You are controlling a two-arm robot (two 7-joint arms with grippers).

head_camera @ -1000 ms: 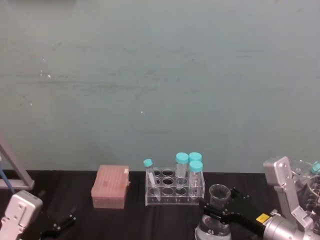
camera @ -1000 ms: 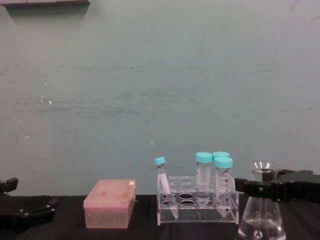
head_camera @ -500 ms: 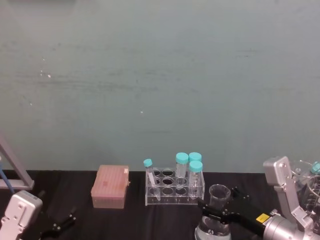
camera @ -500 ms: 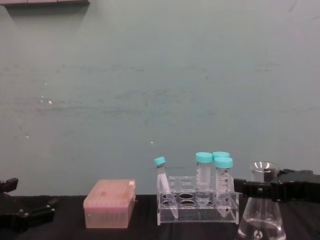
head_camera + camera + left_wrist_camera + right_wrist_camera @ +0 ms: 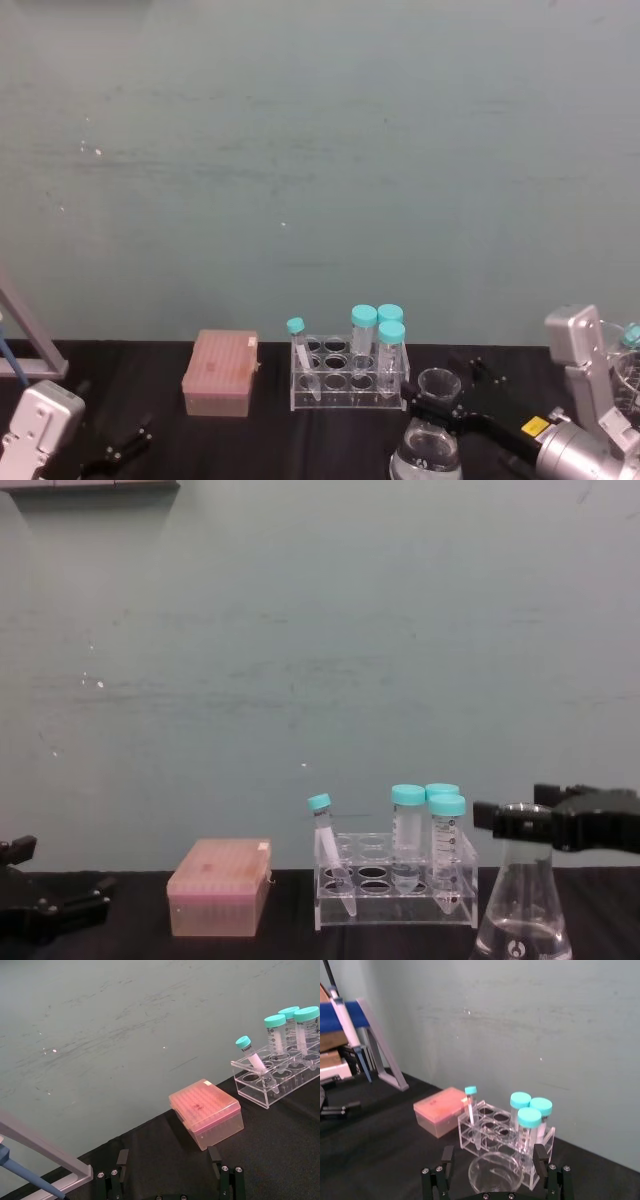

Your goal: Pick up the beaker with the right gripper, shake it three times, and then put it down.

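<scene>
Chest view: beaker (image 5: 523,895) logo mark, seemingly unreadable.

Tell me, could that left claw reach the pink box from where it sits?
Probably yes. The left gripper sits low at the table's left end, fingers spread, and the pink box lies straight ahead of it with only bare black tabletop between. The tube rack stands off to one side.

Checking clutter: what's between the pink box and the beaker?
In the chest view, the tube rack with four teal-capped tubes stands between the pink box and the beaker.
</scene>
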